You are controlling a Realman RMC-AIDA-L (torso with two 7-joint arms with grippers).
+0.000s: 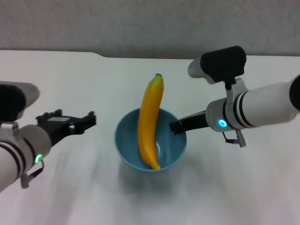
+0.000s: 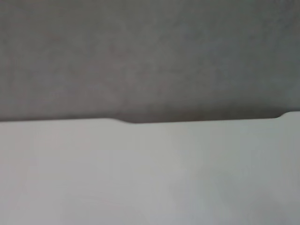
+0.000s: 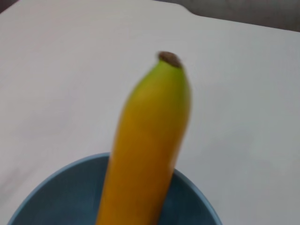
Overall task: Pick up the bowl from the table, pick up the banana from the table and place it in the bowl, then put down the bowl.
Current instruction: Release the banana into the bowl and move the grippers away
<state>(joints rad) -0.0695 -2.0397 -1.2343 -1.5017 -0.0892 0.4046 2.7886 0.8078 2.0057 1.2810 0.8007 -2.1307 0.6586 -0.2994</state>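
The light-blue bowl (image 1: pixel 172 151) is in the middle of the white table (image 1: pixel 65 75); its shadow shows just below it. The yellow banana (image 1: pixel 150 123) lies in the bowl, its lower end inside and its dark stem tip leaning out over the far rim. My right gripper (image 1: pixel 177 125) is shut on the bowl's right rim. My left gripper (image 1: pixel 75 121) is open and empty, a short way left of the bowl. The right wrist view shows the banana (image 3: pixel 150 140) close up, rising from the bowl (image 3: pixel 51 204).
The table's far edge has a shallow notch (image 1: pixel 105 55) against a grey wall. The left wrist view shows only bare tabletop (image 2: pixel 140 173), the notch (image 2: pixel 136 122) and the wall.
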